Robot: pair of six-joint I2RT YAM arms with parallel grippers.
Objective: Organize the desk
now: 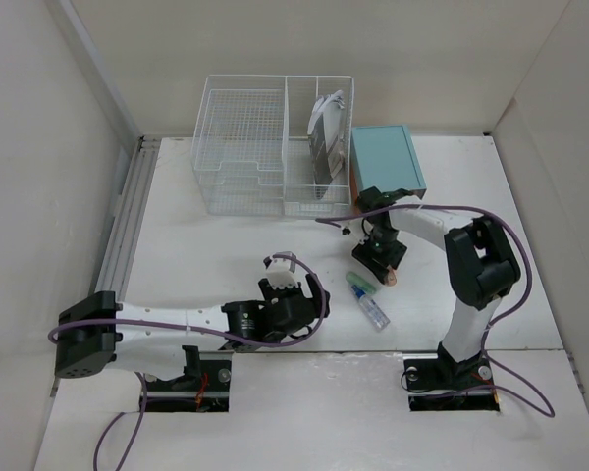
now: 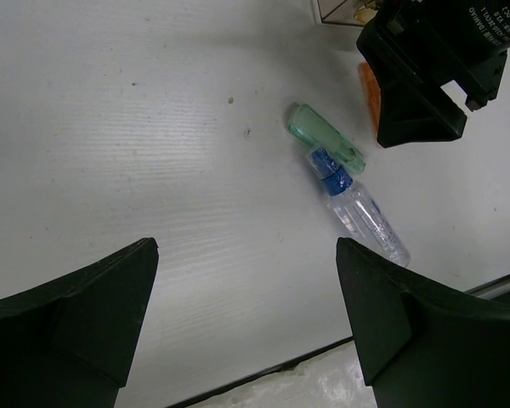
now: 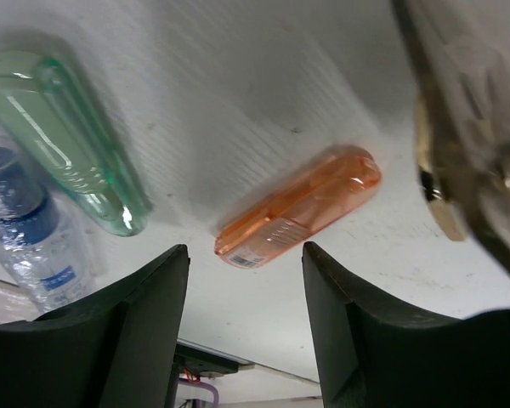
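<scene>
Beneath both arms lies the desk [image 1: 196, 245], one rigid, matte, fixed slab with nothing to grip. Over it the left gripper [image 2: 246, 255] gapes empty. Next come one green case [image 2: 323, 136], one blue-capped bottle [image 2: 361, 212] and one orange case [image 3: 302, 204], probably light and slick, best pinched across their width. Above the orange case, the right gripper [image 3: 245, 259] is spread and empty.

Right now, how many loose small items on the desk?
3: orange case below the right gripper; green case beside it; clear bottle against the green case. Others may be hidden.
</scene>
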